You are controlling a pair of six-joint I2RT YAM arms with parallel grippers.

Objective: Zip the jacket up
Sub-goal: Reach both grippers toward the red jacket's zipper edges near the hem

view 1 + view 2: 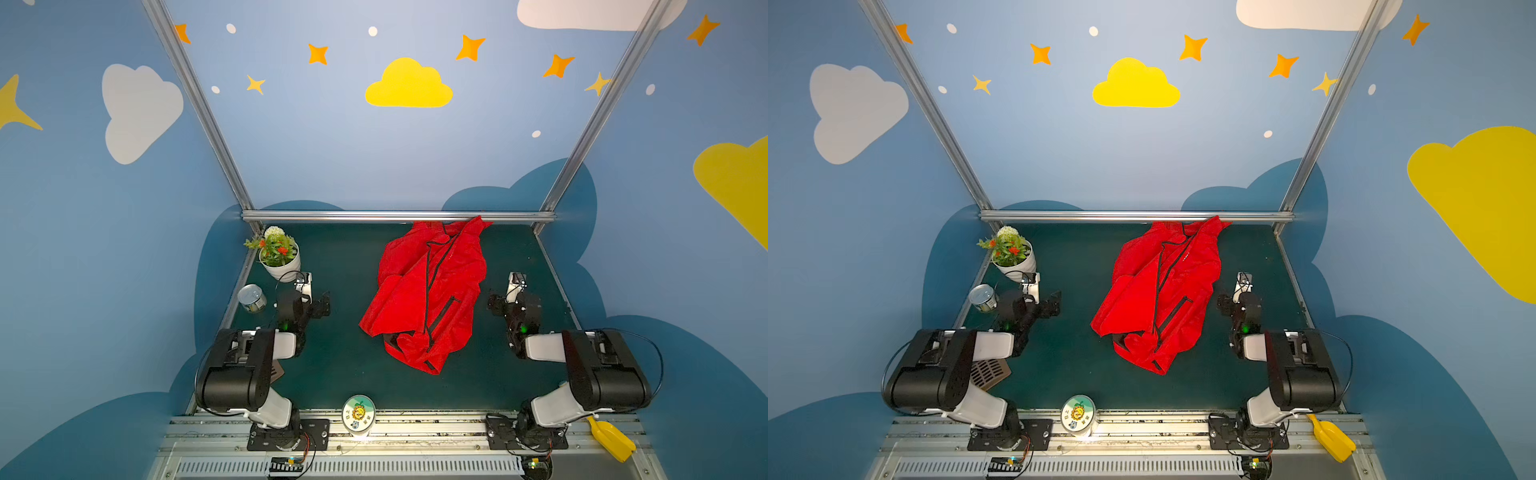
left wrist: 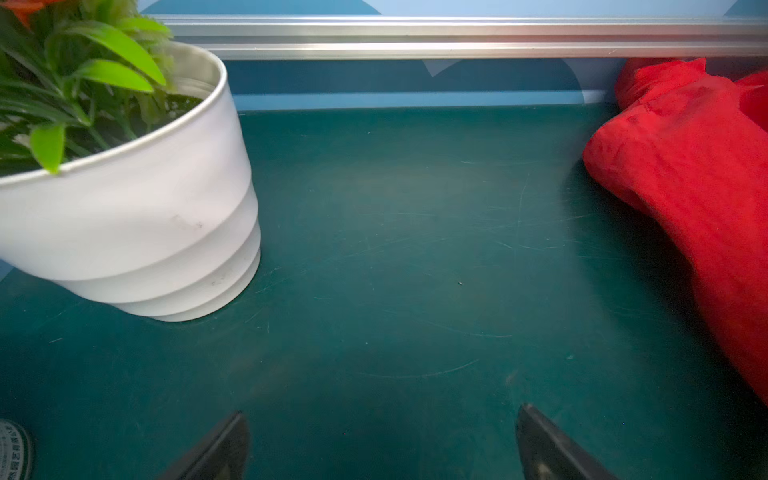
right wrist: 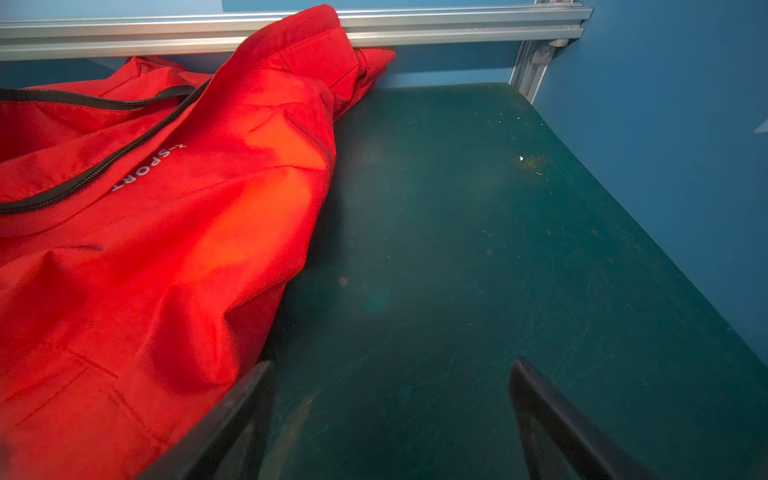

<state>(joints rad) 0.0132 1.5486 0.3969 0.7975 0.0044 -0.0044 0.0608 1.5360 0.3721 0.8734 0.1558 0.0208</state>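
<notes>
The red jacket lies crumpled on the green table top, its collar end against the back rail. Black zipper trim runs down its front. In the right wrist view two black zipper edges lie apart on the jacket. My left gripper stands open over bare table, well left of the jacket. My right gripper is open just right of the jacket, one finger close beside the fabric. Neither holds anything.
A white pot with a plant and a tin can stand at the far left by my left arm. A round lidded tub sits at the front edge, a yellow scoop at the front right. An aluminium rail bounds the back.
</notes>
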